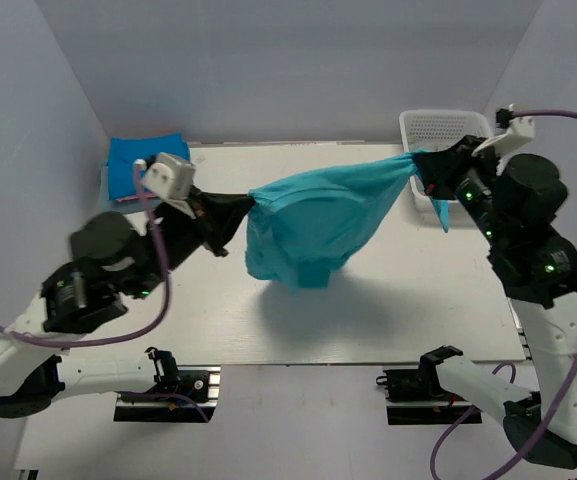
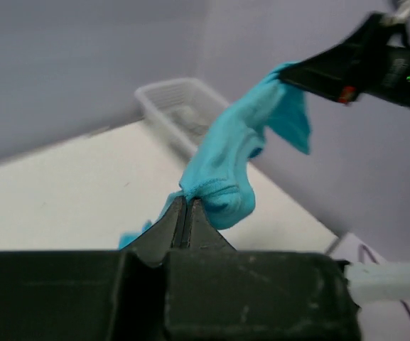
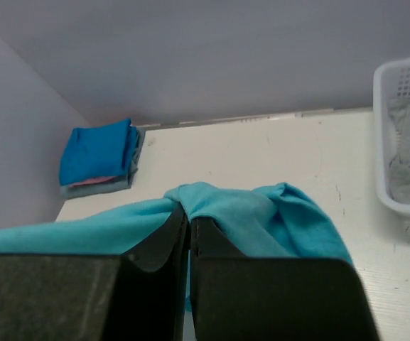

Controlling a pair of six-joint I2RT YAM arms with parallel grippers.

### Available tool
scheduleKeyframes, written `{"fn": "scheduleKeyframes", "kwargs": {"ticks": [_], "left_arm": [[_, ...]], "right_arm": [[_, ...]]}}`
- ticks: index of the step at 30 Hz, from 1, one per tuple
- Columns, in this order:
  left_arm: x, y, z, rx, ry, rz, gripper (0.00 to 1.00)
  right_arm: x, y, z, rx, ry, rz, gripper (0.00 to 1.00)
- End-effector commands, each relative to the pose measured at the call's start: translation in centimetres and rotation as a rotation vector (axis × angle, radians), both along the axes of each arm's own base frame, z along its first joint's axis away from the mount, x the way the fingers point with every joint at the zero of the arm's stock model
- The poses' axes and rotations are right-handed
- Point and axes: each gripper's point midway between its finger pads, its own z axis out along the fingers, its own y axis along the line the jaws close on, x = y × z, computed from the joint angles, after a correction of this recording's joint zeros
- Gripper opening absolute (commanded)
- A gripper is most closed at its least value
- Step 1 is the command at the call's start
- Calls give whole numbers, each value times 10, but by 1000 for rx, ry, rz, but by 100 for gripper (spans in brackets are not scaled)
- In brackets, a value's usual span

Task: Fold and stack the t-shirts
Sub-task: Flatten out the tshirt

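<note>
Two pinches on the turquoise t-shirt (image 1: 313, 225), left claw (image 1: 247, 207) and right claw (image 1: 419, 166) clamped on opposite edges; best lowered level and taut onto the desk (image 1: 418, 300) beneath both.

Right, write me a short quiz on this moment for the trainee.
1. True or false: only the left gripper holds the turquoise t-shirt.
2. Where on the table does the folded stack sit? A) far left corner B) near right corner C) the middle
3. What colour is the fabric lying in the white basket?
Key: 1 false, the right gripper is shut on it too; 2 A; 3 grey.
</note>
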Motion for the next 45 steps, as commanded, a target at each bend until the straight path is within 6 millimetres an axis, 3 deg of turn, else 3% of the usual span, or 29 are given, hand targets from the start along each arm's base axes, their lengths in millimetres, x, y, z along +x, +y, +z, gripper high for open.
{"fn": "scheduleKeyframes", "kwargs": {"ticks": [1,2,3,4,5,6,7,11,14,20,26,31,38,45], "left_arm": [[-54,8,80,-86,-239,-285,0],[-59,4,88,-72,-267,-325,0],[-71,0,98,-76,-275,-392,0],[-84,13,128,-123,-318,-429,0],[-87,-1,122,-74,-297,-480,0],[-90,-1,130,-78,-304,-495,0],[-97,12,151,-112,-345,-501,0],[-103,25,175,-153,-377,-494,0],[-113,41,187,-188,-422,-505,0],[-102,50,191,-215,-416,-426,0],[-71,32,180,-185,-356,-316,0],[-67,31,181,-191,-353,-294,0],[-82,38,188,-210,-386,-353,0],[-90,24,187,-201,-381,-426,0]], "right_arm": [[-37,-17,59,-17,-142,2,0],[-49,-23,78,-3,-192,-4,0],[-53,-25,83,2,-206,-8,0],[-67,-30,99,19,-258,-5,0],[-81,-35,112,34,-301,-3,0],[-88,-37,121,43,-333,-1,0],[-99,-42,128,48,-363,-6,0],[-137,-57,167,70,-482,-9,0],[-153,-63,181,71,-523,-7,0],[-156,-65,182,65,-535,-16,0],[-135,-51,175,51,-496,19,0],[-135,-53,180,54,-509,6,0],[-148,-55,186,57,-543,18,0],[-163,-59,192,76,-570,30,0]]}}
